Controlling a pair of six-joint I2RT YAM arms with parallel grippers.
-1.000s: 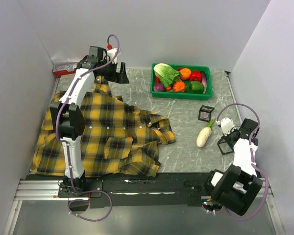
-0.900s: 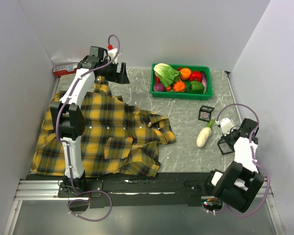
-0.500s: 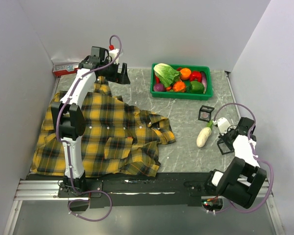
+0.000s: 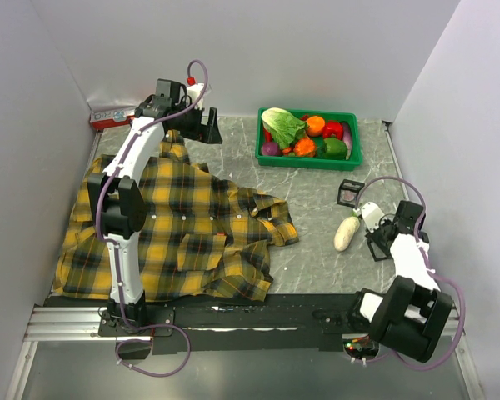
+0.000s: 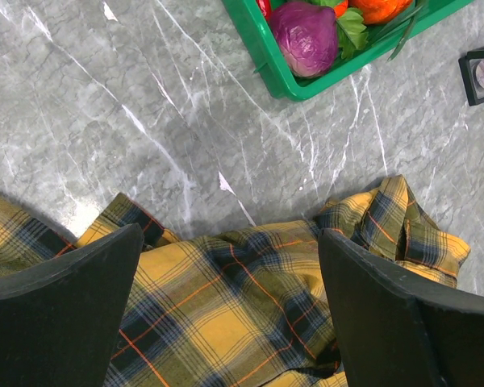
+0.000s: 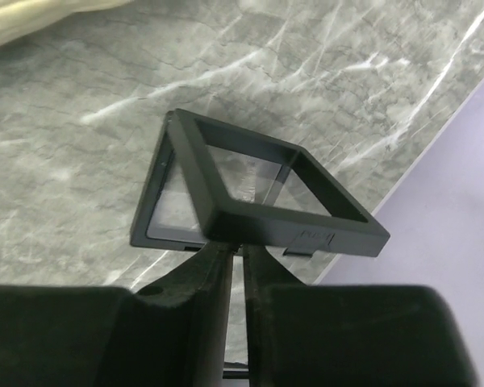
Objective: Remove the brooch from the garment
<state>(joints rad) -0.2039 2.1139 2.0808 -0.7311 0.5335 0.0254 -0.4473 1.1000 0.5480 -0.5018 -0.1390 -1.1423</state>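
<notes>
Holds left tool (image 5: 230, 240) spread wide over garment's (image 5: 226, 310) far edge; sets right tool (image 6: 235, 255) nearly pressed together against black frame (image 6: 306, 230) on worktop (image 6: 81, 72), grip impossible to tell.

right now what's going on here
The left hand hangs open above the far edge of the shirt, touching nothing. Off to the right, the right hand is almost shut at the edge of a small black frame; whether it grips it is unclear.
</notes>
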